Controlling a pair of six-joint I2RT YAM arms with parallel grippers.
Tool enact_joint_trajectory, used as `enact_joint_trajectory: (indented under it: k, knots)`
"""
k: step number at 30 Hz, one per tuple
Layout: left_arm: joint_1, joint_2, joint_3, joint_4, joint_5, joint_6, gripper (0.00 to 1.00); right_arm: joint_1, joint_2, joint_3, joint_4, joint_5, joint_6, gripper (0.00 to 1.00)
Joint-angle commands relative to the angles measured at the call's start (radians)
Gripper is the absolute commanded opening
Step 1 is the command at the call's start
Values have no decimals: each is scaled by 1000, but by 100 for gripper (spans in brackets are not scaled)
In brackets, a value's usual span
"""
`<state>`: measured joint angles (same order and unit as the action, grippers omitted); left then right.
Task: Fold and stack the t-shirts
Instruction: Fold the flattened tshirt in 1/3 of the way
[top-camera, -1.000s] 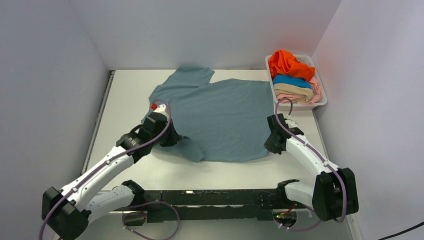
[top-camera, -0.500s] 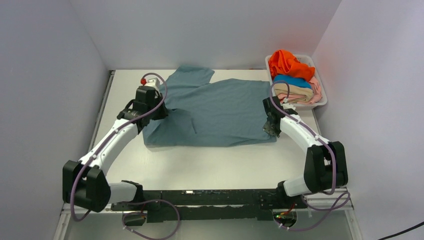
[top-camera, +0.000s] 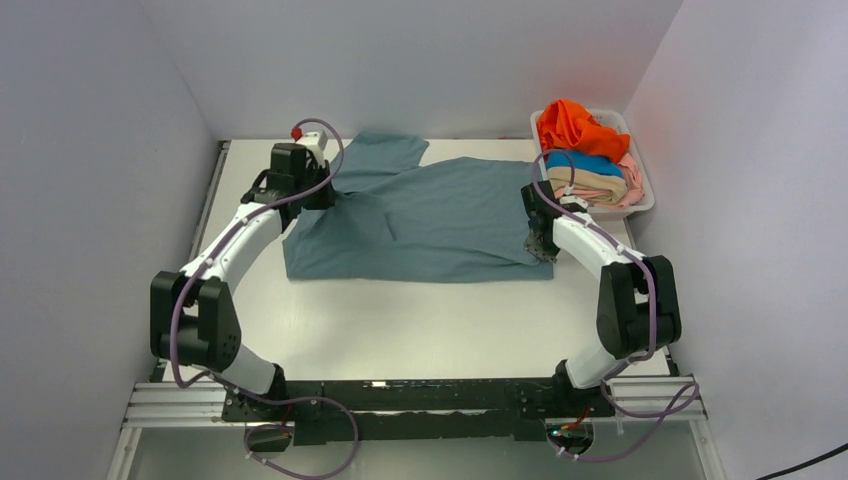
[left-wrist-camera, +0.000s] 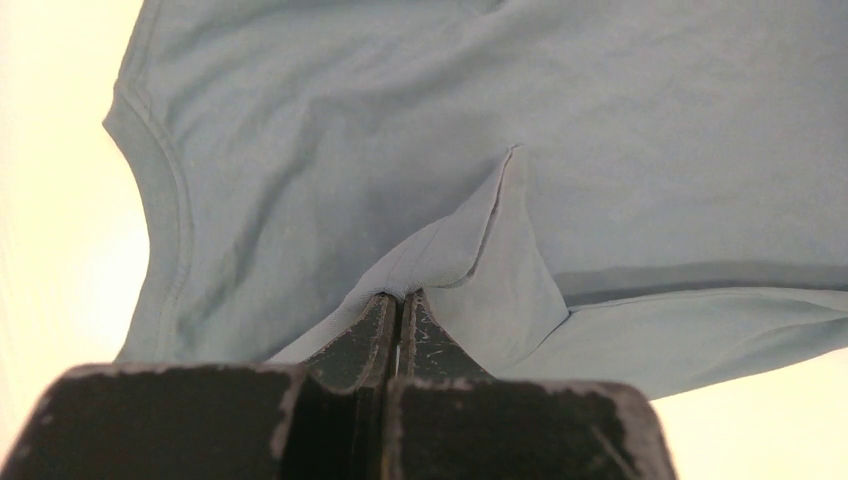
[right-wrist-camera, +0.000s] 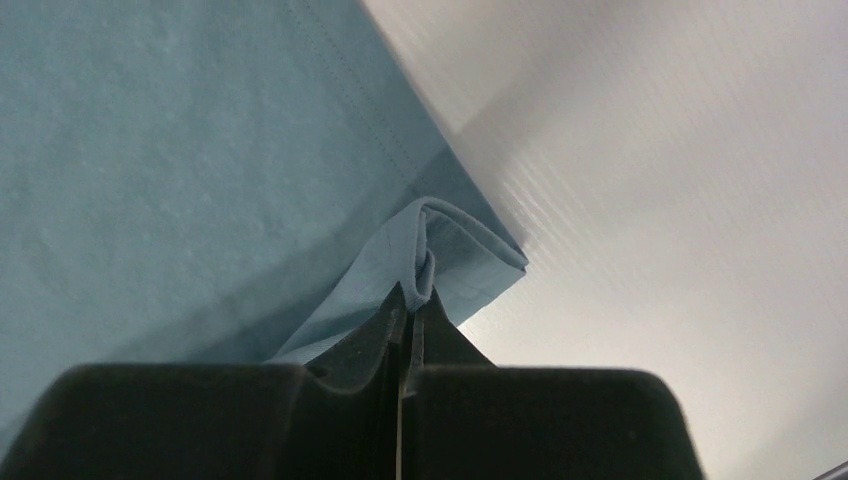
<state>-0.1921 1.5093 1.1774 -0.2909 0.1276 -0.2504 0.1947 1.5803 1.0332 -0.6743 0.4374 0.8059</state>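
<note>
We hold the grey-blue t-shirt pinched at both ends on the white table.

Our left gripper has its dark, scuffed fingers pressed together on a soft fold of the matte knit cloth near the sleeve, above the flat layer with its curved stitched hem. Our right gripper is likewise clamped on a doubled corner of the hem at the shirt's right edge, where a line of stitching runs along the border. The shirt lies as a broad, lightly wrinkled rectangle, one sleeve reaching towards the back wall. At the far right corner the white plastic basket holds a crumpled orange shirt on top, then the bright blue shirt, the tan shirt and the pale pink shirt in a loose pile.
</note>
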Motion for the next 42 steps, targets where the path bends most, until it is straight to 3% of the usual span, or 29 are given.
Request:
enact_joint_trajectory:
  k: [1,5,7,8,9,11,12,13,14,16,22,26,33,37,42]
  knots:
    - [18,58,72,54,12,54,0,-13,22,35,66,55,7,1]
    - [44,145,117,59,37,38,0,-17,73,105,53,51,-26,7]
    - [53,201,171,57,47,35,5,-16,91,139,25,66,-28,13]
    - [55,233,198,53,43,33,14,-17,93,148,15,70,-26,19]
    - [57,280,239,23,37,32,33,-16,89,153,4,71,-26,30]
    - [58,341,362,-67,24,36,57,-16,73,153,-10,55,-31,44]
    - [57,360,393,-104,18,38,67,-15,58,146,-19,49,-31,65]
    - [58,366,411,-115,8,32,86,-13,36,132,-22,44,-34,84]
    - [58,361,418,-130,7,24,98,-10,12,118,-21,36,-35,92]
    - [57,327,390,-130,7,2,99,-2,-49,78,-2,14,-53,100]
    - [53,134,125,-26,89,-120,99,88,-190,-70,167,-97,-135,100]
    - [44,124,-50,110,212,-196,99,138,-134,-114,343,-244,-212,100]
    - [43,290,-31,11,176,-202,100,209,96,-28,404,-272,-266,100]
    - [52,304,-115,13,201,-200,99,237,100,-104,436,-255,-247,100]
    - [54,191,-307,28,155,-256,99,275,1,-240,425,-237,-202,100]
